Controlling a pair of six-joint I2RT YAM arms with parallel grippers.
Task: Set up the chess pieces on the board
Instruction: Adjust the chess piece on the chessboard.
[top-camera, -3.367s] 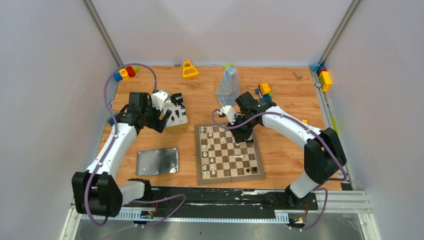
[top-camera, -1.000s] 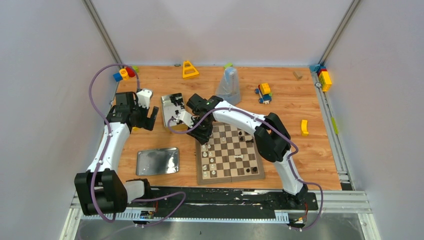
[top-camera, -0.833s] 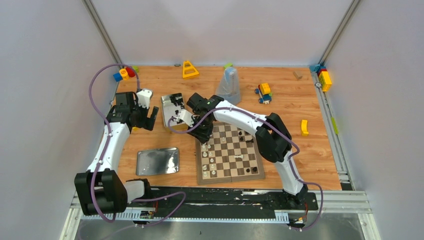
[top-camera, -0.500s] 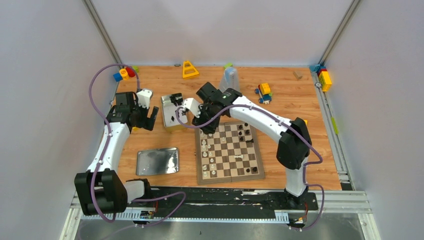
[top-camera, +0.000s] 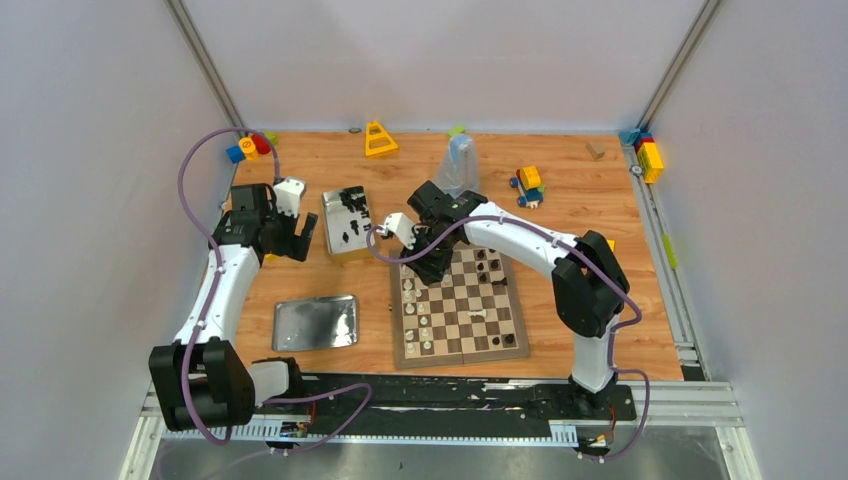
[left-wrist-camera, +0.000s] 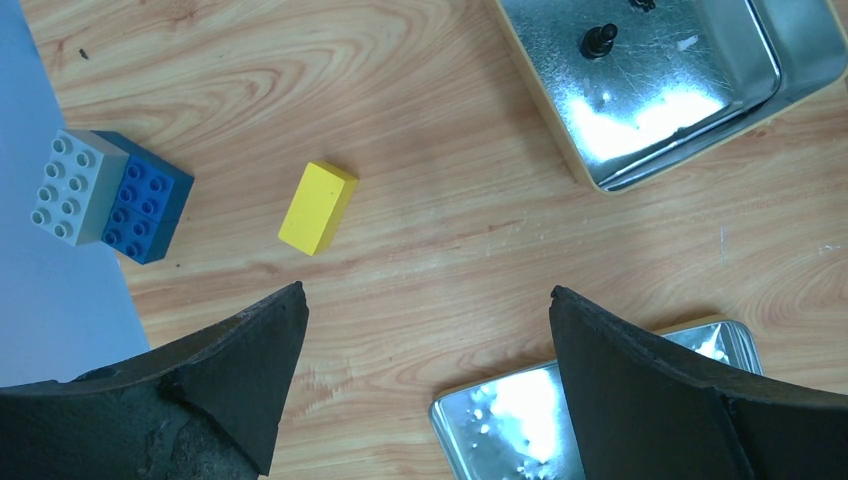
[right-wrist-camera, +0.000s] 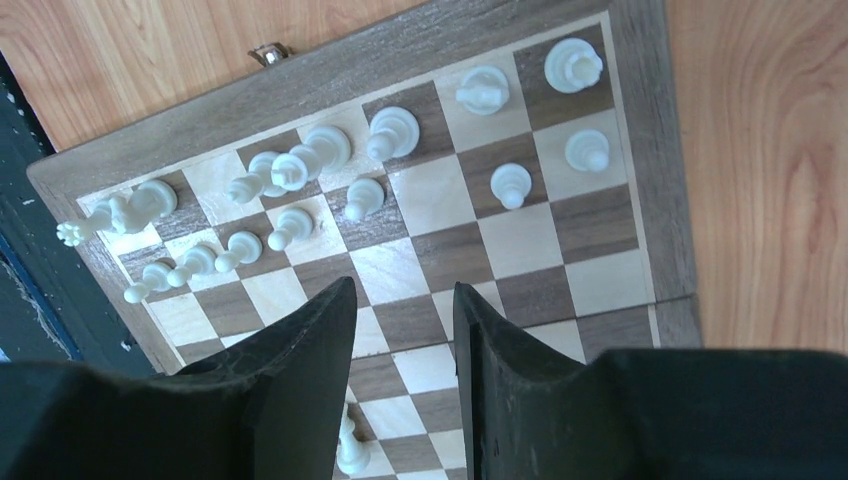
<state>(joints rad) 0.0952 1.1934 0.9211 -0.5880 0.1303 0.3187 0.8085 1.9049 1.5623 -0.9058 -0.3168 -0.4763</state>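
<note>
Black side pending
Brown-and-cream wooden chessboard (top-camera: 460, 352) holds cream pieces (right-wrist-camera: 390, 130); right claw (right-wrist-camera: 403, 288), slightly parted, empty, hovers over its far-left corner; black pieces (left-wrist-camera: 598, 40) lie leftward in the silver tin (left-wrist-camera: 680, 90), nearer the wide-open left claw (left-wrist-camera: 425, 292)

Cream chess pieces (right-wrist-camera: 310, 160) crowd the left edge of the board (top-camera: 452, 296), few black opposite.

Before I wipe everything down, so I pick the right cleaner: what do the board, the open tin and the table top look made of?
The board: wood, matte, grain visible in its brown border. The open tin: bare metal, glossy, with bright reflections. The table top: wood or wood-look laminate, smooth, streaked grain; I cannot tell which.
</note>
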